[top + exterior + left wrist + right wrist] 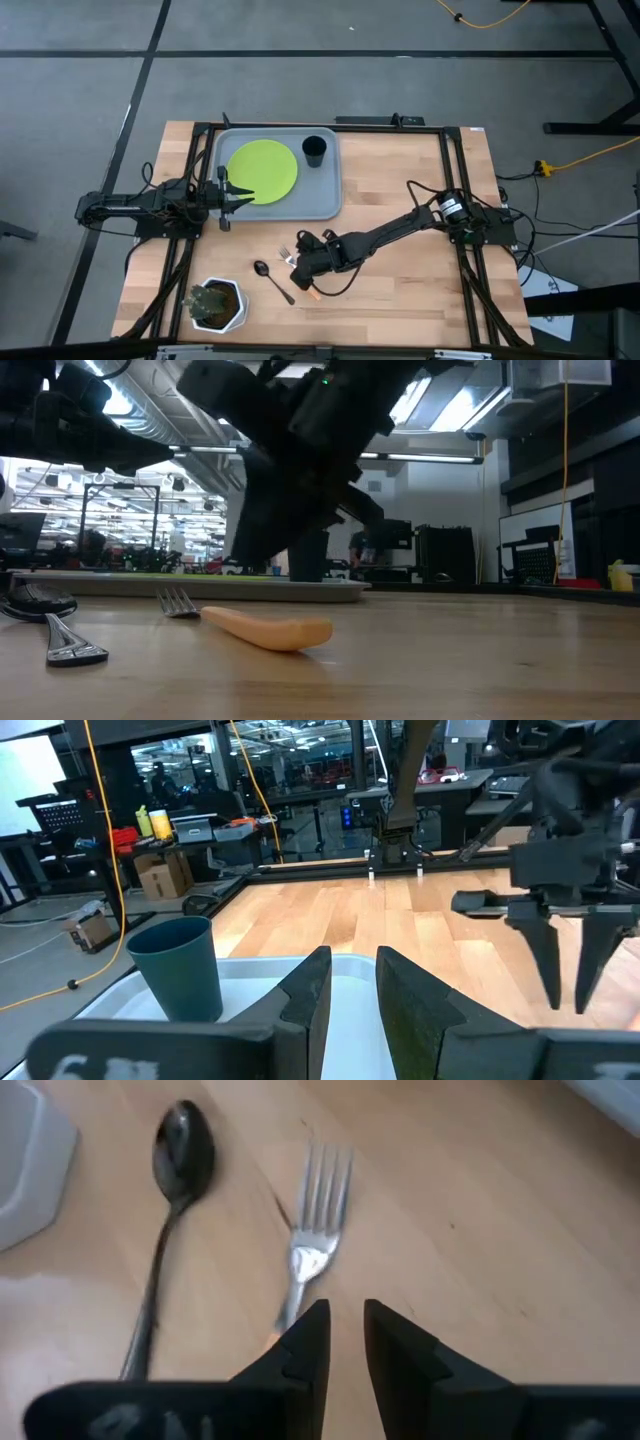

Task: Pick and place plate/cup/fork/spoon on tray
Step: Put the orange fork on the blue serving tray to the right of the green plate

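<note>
Fork [312, 1230] lies directly ahead of right gripper [345, 1342], handle pointing back between its slightly parted, empty fingers; left arm farther.

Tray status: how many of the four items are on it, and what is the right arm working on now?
Two of four. The plate and the cup sit on the tray. The fork and the spoon lie on the table. The right gripper hangs over the fork with a narrow gap between its fingers, holding nothing. The left gripper waits at the tray's left edge, near the plate.
</note>
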`<state>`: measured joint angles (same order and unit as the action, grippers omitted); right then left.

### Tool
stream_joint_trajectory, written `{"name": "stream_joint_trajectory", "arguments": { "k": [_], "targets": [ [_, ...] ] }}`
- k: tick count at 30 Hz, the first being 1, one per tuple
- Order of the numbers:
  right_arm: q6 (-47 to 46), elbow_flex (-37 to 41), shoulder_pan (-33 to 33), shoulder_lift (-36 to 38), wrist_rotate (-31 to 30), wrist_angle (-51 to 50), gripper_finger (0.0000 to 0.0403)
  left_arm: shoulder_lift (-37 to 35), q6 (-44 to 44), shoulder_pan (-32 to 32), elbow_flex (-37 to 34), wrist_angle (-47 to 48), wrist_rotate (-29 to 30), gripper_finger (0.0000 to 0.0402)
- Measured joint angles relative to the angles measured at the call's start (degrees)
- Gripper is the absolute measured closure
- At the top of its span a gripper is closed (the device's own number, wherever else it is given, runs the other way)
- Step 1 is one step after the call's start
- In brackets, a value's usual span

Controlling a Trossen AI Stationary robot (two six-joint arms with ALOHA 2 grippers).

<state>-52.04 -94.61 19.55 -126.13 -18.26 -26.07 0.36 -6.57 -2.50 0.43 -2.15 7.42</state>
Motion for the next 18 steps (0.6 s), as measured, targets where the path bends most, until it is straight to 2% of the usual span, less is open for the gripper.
{"name": "stream_joint_trajectory", "arguments": {
  "k": [6,11,18],
  "targets": [
    [1.5,-4.9,0.7,-0.3,-0.1,0.7,0.0333,0.0,0.0,0.0,0.0,0.0,0.0,0.0325],
    [1.7,-15.6,0.5,-6.4,0.9,-5.3,0.0333,0.0,0.0,0.0,0.0,0.0,0.0,0.0325],
    [3.4,-35.2,0.7,-16.0,2.0,-26.6,0.0333,0.0,0.0,0.0,0.0,0.0,0.0,0.0325]
  ]
}}
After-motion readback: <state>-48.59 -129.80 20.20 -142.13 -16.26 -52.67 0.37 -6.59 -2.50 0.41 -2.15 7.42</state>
